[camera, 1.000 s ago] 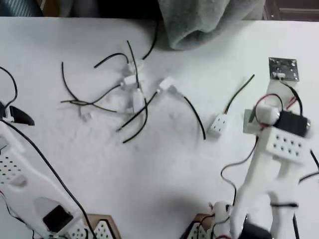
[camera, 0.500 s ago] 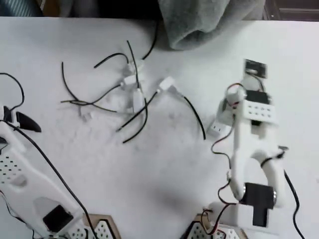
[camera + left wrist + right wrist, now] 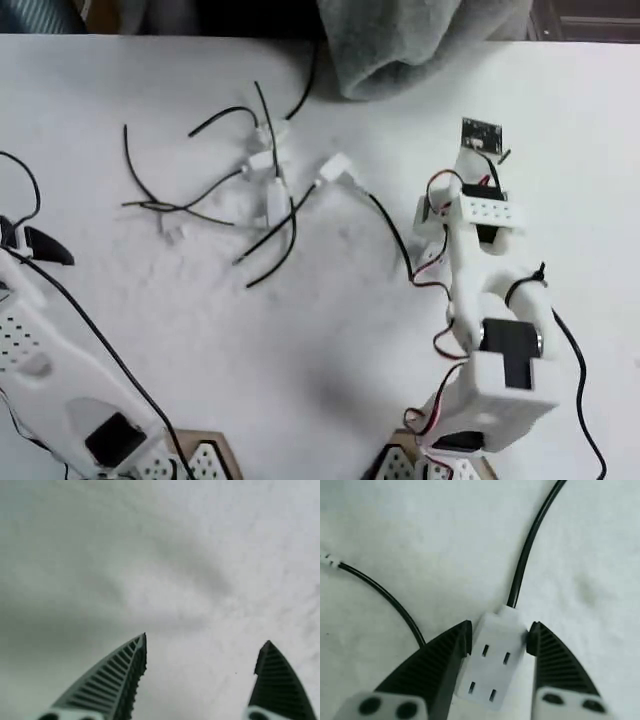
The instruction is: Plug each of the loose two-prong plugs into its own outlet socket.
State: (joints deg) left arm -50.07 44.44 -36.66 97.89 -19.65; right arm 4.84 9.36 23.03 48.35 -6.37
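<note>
Right claw (image 3: 500, 624): drawn in around the outlet socket (image 3: 492, 667), one pad against each long side. The grip looks made, though I can't judge how firm it is. The socket lies flat on the white surface (image 3: 300, 350), slots up and two pairs showing. Its black cord (image 3: 527, 555) leaves the end beyond the claw tips.

Nearest loose plug (image 3: 333, 167): on the left arm's side of the socket, farther from the arm bases. Its cord curves back toward the socket. A tangle of further plugs and cords (image 3: 265, 165) lies beyond it, well apart from the socket.

Left claw (image 3: 205, 639): spread wide, holding nothing, over bare surface far from the socket.

Handling, my judgement:
- The socket is a small, light block of hard plastic with smooth sides, so it is likely to skid or twist under a push.
- Hold it across the long sides at mid-body, clear of the slots.
- The cord is springy and may tug it round.
- The plugs are also light. Take them by the body, not the prongs or wire.
</note>
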